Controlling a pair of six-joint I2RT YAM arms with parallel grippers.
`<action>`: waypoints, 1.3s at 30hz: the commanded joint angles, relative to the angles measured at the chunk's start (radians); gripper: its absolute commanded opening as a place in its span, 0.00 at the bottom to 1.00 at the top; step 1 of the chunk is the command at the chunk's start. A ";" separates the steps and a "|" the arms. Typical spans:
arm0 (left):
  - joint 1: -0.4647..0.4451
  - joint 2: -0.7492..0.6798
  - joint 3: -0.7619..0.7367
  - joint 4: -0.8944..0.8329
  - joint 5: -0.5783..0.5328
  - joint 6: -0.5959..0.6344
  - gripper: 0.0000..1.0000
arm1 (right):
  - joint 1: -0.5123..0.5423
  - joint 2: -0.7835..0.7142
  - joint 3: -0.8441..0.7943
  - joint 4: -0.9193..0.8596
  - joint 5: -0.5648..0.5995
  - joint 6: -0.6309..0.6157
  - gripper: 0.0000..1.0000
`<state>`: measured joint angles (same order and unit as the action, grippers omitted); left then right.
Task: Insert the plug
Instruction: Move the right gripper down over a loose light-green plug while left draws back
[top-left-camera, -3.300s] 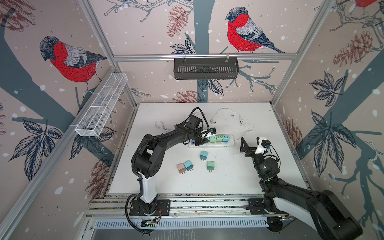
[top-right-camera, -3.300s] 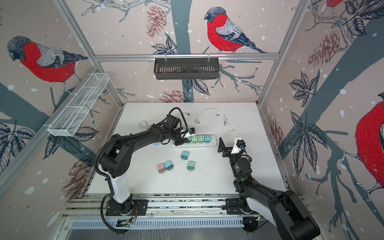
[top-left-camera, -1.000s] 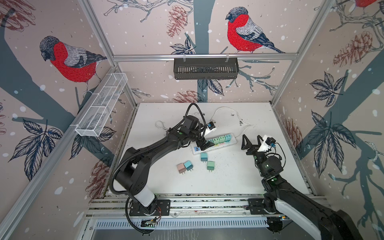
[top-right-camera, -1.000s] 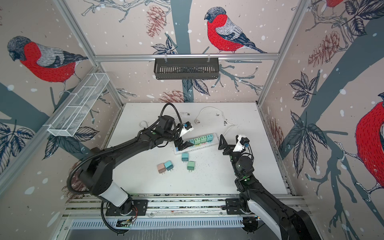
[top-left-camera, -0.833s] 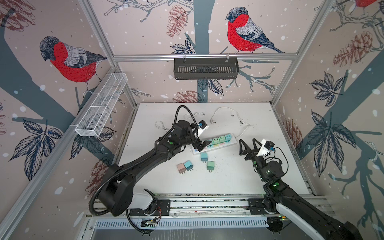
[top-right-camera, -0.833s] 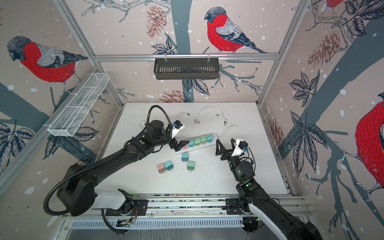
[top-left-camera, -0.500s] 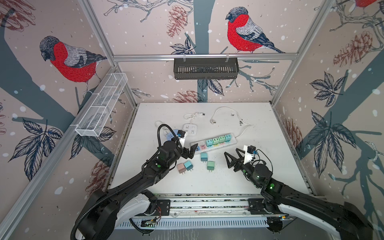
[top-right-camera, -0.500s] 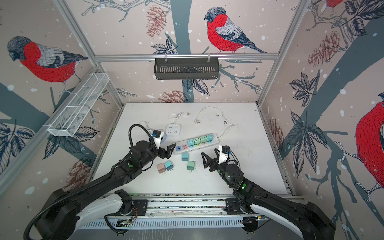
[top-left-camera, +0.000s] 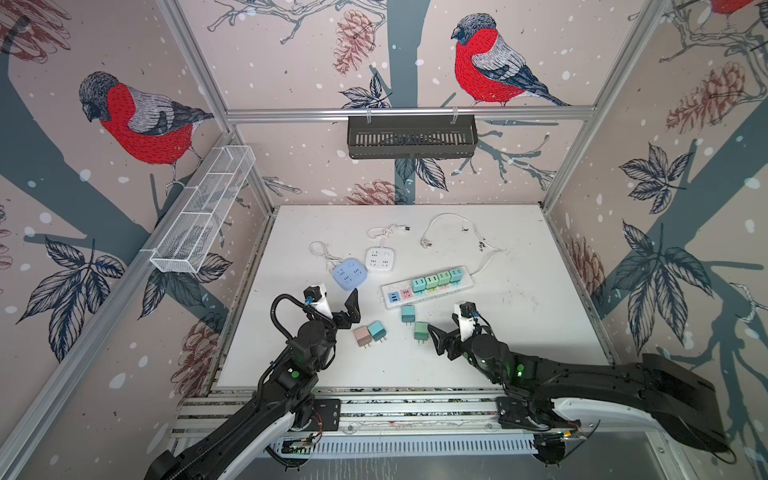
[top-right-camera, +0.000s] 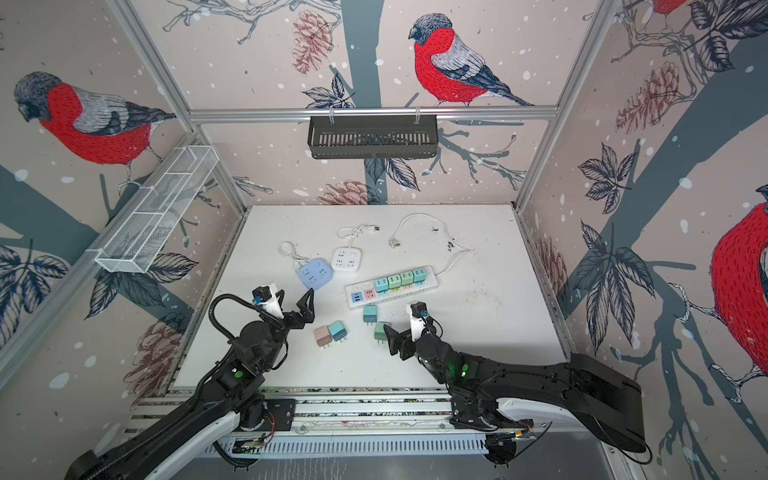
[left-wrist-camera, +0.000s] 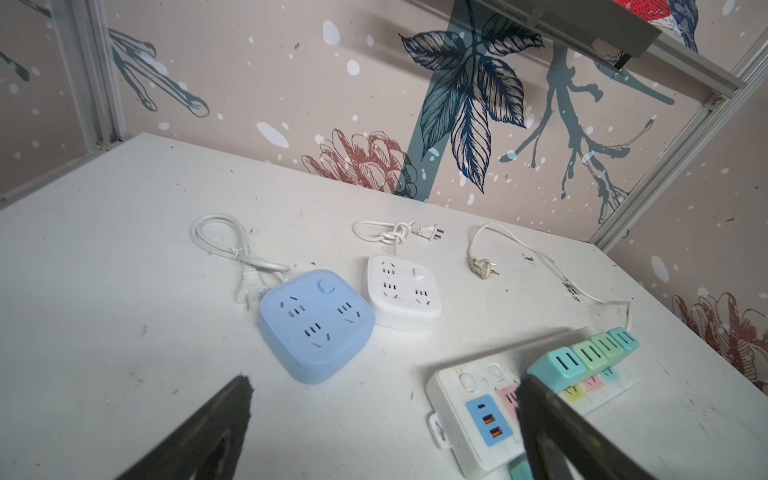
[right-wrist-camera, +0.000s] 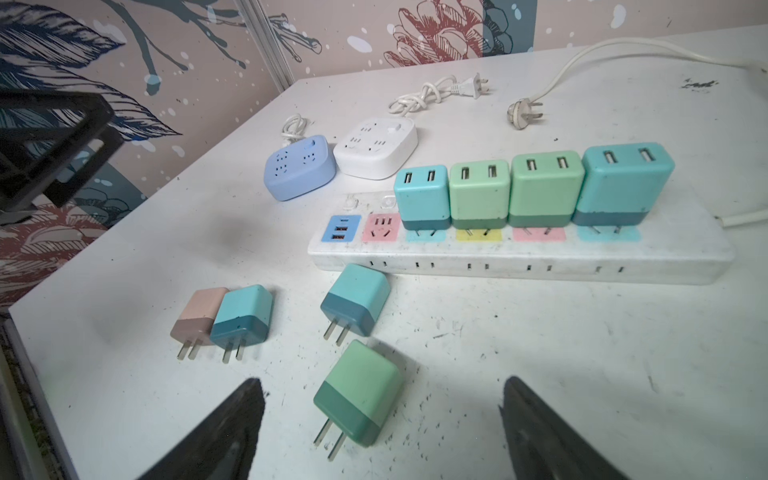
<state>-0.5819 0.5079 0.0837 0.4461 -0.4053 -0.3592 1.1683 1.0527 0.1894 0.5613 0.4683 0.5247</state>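
Right gripper (right-wrist-camera: 382, 384) hangs at five o'clock over the table (top-left-camera: 519, 332), jaws apart, gripping nothing; the green plug (right-wrist-camera: 359, 395) lies flat just ahead of its fingertips (right-wrist-camera: 245, 411), at six o'clock from the power strip (right-wrist-camera: 540, 253). That strip holds four plugs (right-wrist-camera: 480, 187) upright in its sockets. Left gripper (top-right-camera: 296, 296), at eight o'clock, gapes wide. What the black basket (top-left-camera: 411, 137) holds I cannot tell.
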 joint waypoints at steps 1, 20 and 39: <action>0.010 -0.057 -0.014 -0.010 -0.150 0.018 0.98 | 0.011 0.054 0.023 0.057 0.026 0.003 0.90; 0.046 0.017 -0.116 0.132 -0.180 -0.005 0.98 | 0.086 0.406 0.162 0.011 0.039 0.006 0.91; 0.046 0.052 -0.108 0.142 -0.156 -0.003 0.98 | 0.080 0.518 0.188 -0.070 0.168 0.045 0.79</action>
<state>-0.5385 0.5621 0.0067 0.5404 -0.5579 -0.3618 1.2491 1.5860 0.3916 0.5156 0.5968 0.5465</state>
